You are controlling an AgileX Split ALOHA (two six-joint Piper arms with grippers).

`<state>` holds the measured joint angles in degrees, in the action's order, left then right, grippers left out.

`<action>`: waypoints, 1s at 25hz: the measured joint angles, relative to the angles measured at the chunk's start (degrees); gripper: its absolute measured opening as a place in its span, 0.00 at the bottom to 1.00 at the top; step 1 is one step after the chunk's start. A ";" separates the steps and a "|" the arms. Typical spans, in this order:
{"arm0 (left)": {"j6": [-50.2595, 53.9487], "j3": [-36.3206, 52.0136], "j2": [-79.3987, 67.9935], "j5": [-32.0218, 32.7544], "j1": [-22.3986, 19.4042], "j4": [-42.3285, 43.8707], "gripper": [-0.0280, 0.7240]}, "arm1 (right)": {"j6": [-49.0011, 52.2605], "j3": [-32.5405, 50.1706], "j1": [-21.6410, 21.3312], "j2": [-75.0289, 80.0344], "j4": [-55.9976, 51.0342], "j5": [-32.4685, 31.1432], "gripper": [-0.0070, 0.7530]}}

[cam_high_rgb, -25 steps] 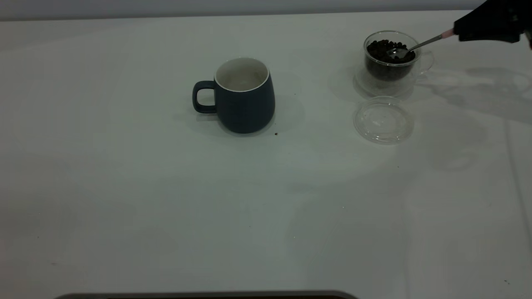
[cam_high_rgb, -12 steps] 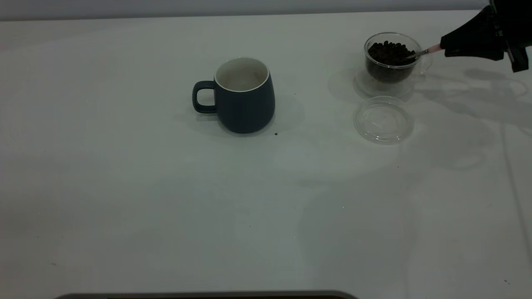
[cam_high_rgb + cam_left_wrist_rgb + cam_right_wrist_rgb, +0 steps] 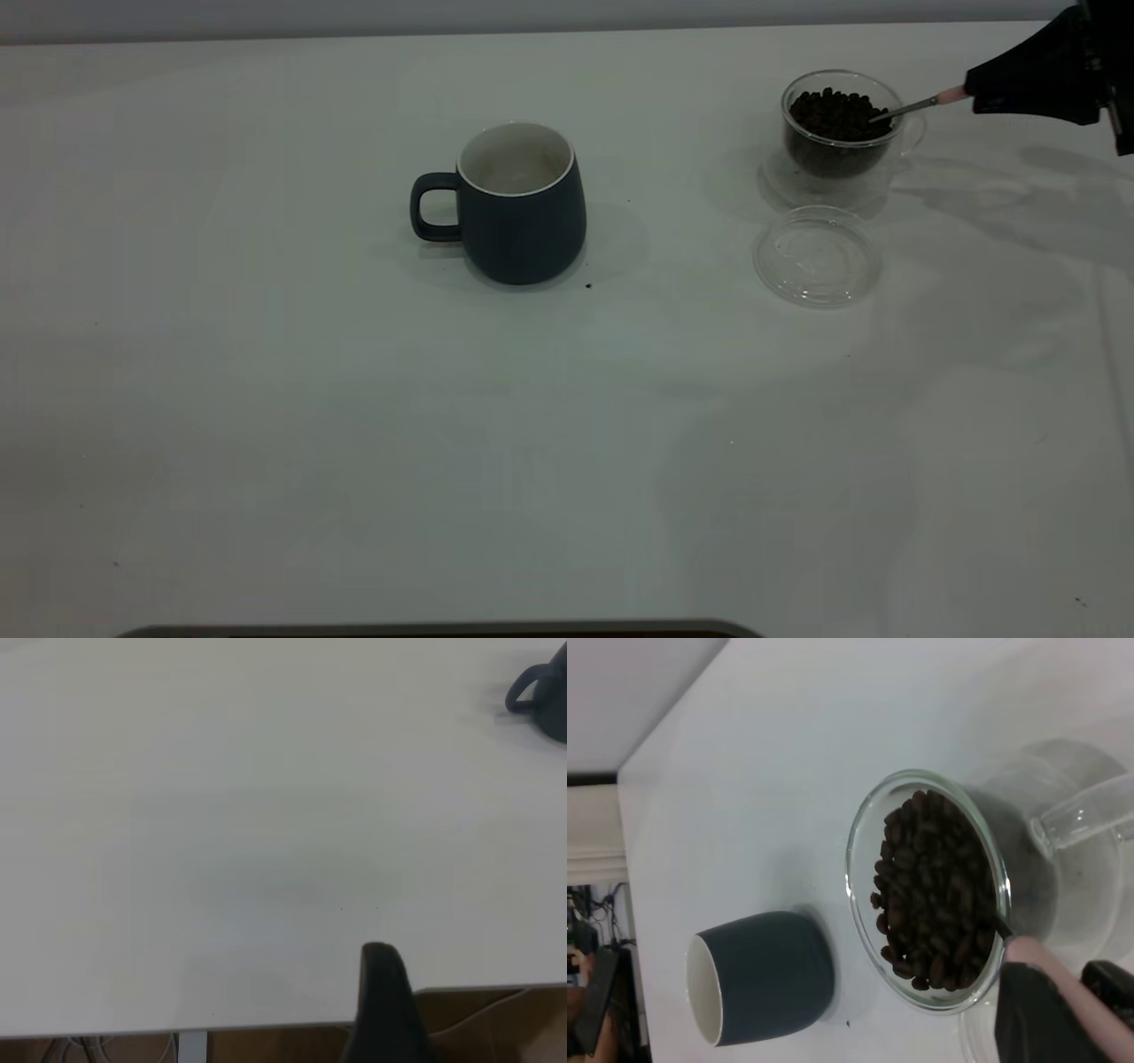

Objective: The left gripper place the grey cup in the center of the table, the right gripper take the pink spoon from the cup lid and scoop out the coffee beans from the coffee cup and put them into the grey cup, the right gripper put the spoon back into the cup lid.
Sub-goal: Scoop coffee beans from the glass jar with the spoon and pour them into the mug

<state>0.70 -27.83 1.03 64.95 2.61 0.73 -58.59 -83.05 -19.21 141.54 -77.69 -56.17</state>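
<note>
The right pincer [image 3: 974,96], a black angular two-fingered claw, sits at the far right edge of the large white desk [image 3: 354,425], pressed together on the pale pink handle of the small steel-bowled pink spoon [image 3: 921,104]. The spoon's long axis runs from the pincer leftward and slightly downward over the rim of the small clear double-walled glass coffee cup [image 3: 842,133]. Its bowl is buried in the heap of dark roasted coffee beans [image 3: 930,886]; the right wrist view shows only the neck entering the beans at the rim nearest the pincer.

The rounded dark blue-grey ceramic cup [image 3: 523,204], white inside with its loop handle pointing left, stands upright near the middle of the desk, well apart to the left of the glass cup. No beans can be made out inside it. The flat round clear glass lid [image 3: 817,257] lies just in front of the glass cup, bare.

Judgement: the scoop is in hand and the transfer has not begun. The coming move turns on lifting the bowl clear of the rim, keeping it level, then carrying it leftward along the spoon's own axis to the grey cup's mouth. A tilt risks spilling beans on the way.

The left pincer [image 3: 383,1010] is parked at the desk's near-left edge, one dark finger visible; whether it is spread cannot be told.
</note>
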 joint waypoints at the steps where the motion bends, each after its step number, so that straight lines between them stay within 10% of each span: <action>1: 0.00 0.00 0.00 0.00 0.00 0.00 0.79 | 0.03 0.00 -0.30 0.00 0.00 -0.40 0.14; 25: -0.05 0.00 0.00 0.00 0.00 0.00 0.79 | 0.15 0.00 -0.57 -2.97 1.77 -0.50 0.14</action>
<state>0.65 -27.83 1.03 64.95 2.61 0.73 -58.43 -83.05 -19.78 138.57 -75.92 -56.66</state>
